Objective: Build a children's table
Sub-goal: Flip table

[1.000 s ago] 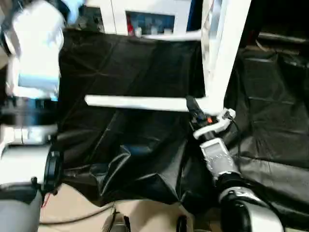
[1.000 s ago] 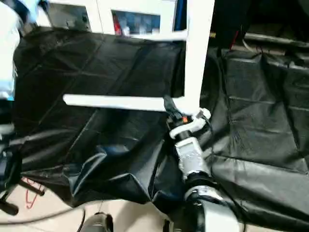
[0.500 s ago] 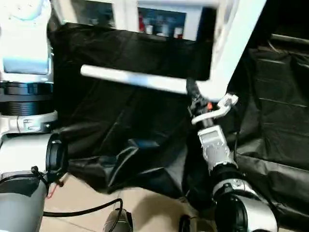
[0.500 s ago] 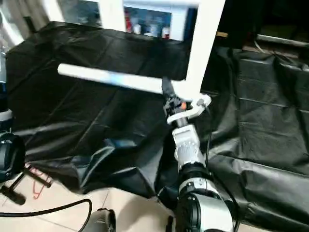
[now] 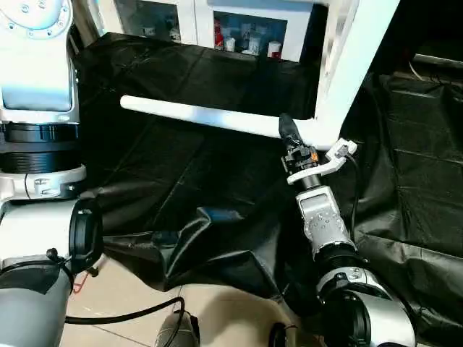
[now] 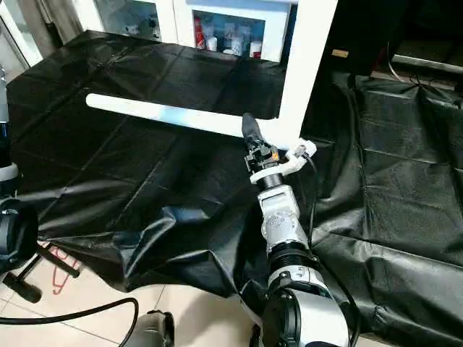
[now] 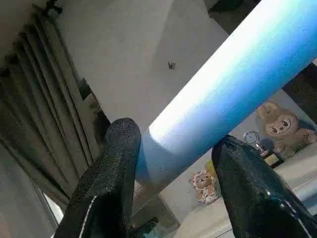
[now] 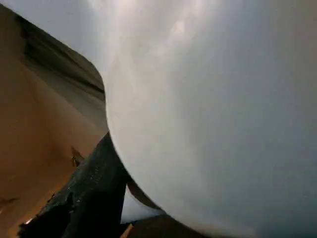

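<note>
Black sheeting (image 6: 145,181) covers the floor before a glass-doored cabinet (image 6: 217,22).

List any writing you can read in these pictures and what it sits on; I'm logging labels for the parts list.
No text can be read.
Bottles and jars in the cabinet: labels too small to read.
Small tag on the dark furniture: too blurred to read.
Table leg, tabletop and right gripper: no writing visible.
</note>
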You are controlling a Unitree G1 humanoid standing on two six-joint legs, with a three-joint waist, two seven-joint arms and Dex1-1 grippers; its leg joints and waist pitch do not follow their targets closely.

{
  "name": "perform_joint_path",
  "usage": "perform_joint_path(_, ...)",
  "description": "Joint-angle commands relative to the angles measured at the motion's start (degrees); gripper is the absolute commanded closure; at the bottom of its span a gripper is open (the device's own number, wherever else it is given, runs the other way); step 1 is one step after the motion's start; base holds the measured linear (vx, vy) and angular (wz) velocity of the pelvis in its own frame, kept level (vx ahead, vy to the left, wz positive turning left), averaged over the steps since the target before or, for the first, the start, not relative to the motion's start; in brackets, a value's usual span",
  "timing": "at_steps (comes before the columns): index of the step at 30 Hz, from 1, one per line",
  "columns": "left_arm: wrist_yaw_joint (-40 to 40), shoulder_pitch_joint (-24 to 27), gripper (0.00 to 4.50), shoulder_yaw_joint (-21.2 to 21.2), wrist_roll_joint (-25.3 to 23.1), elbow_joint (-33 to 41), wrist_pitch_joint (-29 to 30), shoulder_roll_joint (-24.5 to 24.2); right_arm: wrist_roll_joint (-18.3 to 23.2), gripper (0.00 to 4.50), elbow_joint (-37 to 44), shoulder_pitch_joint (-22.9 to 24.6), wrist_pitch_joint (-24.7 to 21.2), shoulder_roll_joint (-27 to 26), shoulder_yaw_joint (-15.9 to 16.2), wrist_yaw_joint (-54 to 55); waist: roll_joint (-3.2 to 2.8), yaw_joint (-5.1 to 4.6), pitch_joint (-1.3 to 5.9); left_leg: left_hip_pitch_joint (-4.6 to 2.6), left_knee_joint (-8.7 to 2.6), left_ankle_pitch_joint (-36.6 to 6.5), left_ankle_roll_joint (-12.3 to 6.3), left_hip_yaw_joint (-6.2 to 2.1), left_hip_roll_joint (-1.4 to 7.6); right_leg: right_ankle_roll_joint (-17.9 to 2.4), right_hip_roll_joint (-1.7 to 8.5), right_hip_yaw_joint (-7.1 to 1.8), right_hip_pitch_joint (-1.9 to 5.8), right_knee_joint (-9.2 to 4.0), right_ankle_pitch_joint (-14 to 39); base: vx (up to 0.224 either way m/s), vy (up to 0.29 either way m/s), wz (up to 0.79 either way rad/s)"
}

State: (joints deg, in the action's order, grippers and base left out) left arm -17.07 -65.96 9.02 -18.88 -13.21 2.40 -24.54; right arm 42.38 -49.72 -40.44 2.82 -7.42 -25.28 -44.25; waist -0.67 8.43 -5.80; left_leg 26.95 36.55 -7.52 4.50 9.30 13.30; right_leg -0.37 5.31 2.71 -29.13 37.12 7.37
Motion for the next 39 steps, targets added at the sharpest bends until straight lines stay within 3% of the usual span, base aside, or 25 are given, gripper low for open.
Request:
perform_joint_path(1, -0.3, -6.6, 2.33, -1.0, 10.3, 8.5, -5.4, 4.0, -5.7, 2.26, 0.8, -3.8, -1.0, -0.9, 6.4, 0.3, -0.06, 0.11, 7.89, -2.59, -2.81, -5.3, -5.68, 1.13, -1.25, -15.9, 1.09, -0.47, 5.90, -1.91, -1.3, 0.000, 0.000, 0.00)
perform_joint_path(2, -0.3, -6.6, 2.33, -1.0, 10.3, 8.5, -5.4, 4.0, -5.7, 2.26, 0.8, -3.8, -1.0, -0.9, 6.4, 0.3, -0.08, 0.11, 7.87, -2.56, -2.85, -5.4, -5.54, 1.10, -1.23, -15.8, 1.13, -0.46, 5.93, -1.93, -0.9, 0.000, 0.000, 0.00)
perform_joint_path(3, -0.5, -6.8, 2.33, -0.7, 10.8, 8.1, -5.2, 4.4, -6.4, 2.26, 1.8, -3.5, -0.9, -1.0, 7.0, 0.2, -0.58, 0.18, 7.86, -2.62, -2.85, -5.7, -5.35, 1.02, -1.22, -15.8, 1.14, -0.45, 5.84, -1.91, -0.7, 0.000, 0.000, 0.00)
perform_joint_path(6, -0.5, -6.8, 2.33, -0.7, 10.8, 8.1, -5.2, 4.4, -6.4, 2.26, 1.8, -3.5, -0.9, -1.0, 7.0, 0.2, -0.31, 0.05, 7.88, -2.62, -2.87, -6.0, -5.11, 1.07, -1.24, -15.8, 1.07, -0.45, 5.91, -1.98, -1.0, 0.000, 0.000, 0.00)
perform_joint_path(39, -0.5, -6.8, 2.33, -0.7, 10.8, 8.1, -5.2, 4.4, -6.4, 2.26, 1.8, -3.5, -0.9, -1.0, 7.0, 0.2, -0.32, 0.13, 7.95, -2.65, -2.79, -5.5, -5.31, 1.06, -1.22, -16.2, 1.06, -0.41, 5.94, -1.85, -1.9, 0.000, 0.000, 0.00)
